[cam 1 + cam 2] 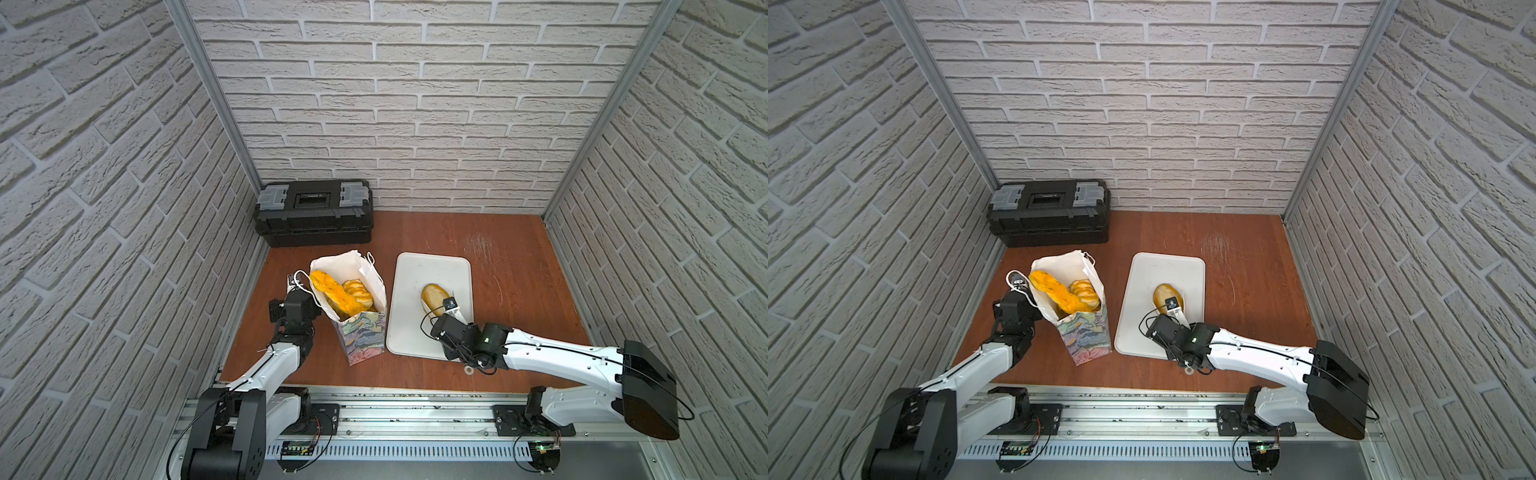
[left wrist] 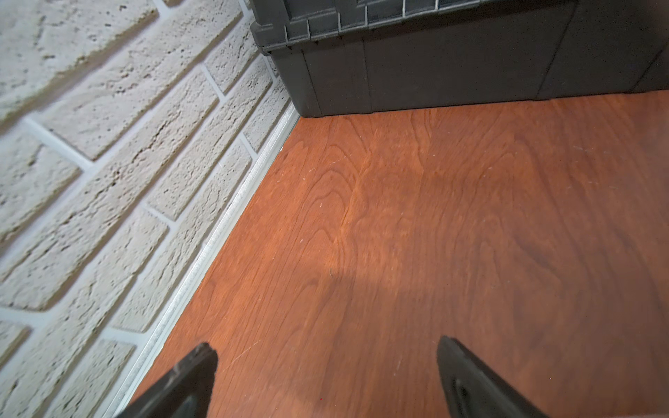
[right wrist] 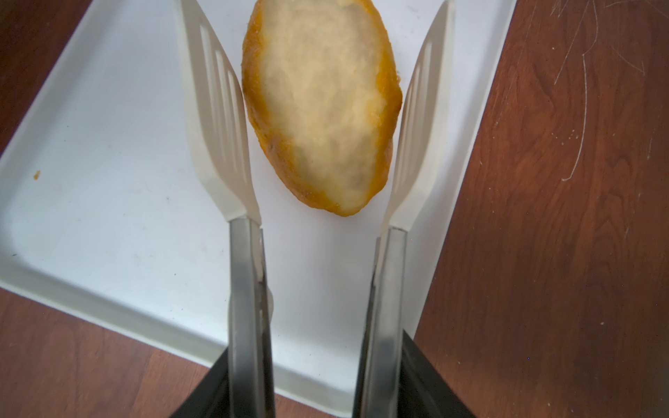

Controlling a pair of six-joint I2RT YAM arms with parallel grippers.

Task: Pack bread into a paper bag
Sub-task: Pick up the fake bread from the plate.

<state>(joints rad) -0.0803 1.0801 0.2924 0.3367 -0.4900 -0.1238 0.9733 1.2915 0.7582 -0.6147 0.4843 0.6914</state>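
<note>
1. Nearest the lens in both top views, the rail (image 1: 395,411) carrying both arms is seen. Further in, the paper bag (image 1: 363,338) is stood upright on the worktop (image 1: 519,291), bread (image 1: 332,291) poking out of it; one oval loaf (image 1: 432,296) is found on the white tray (image 1: 419,266) beside it. Lettering on the black toolbox (image 1: 313,212) can't be made out.
2. Left wrist: the left hand (image 2: 325,365) is held apart over bare worktop, nothing between its fingers.
3. Right wrist: the right hand (image 3: 322,383) is clamped on tongs (image 3: 217,126), whose white blades are set either side of the loaf, about touching. It's probably light and a bit squashy, with a floury crust that could slip, so it's best pinched across the middle. No brand is seen.
</note>
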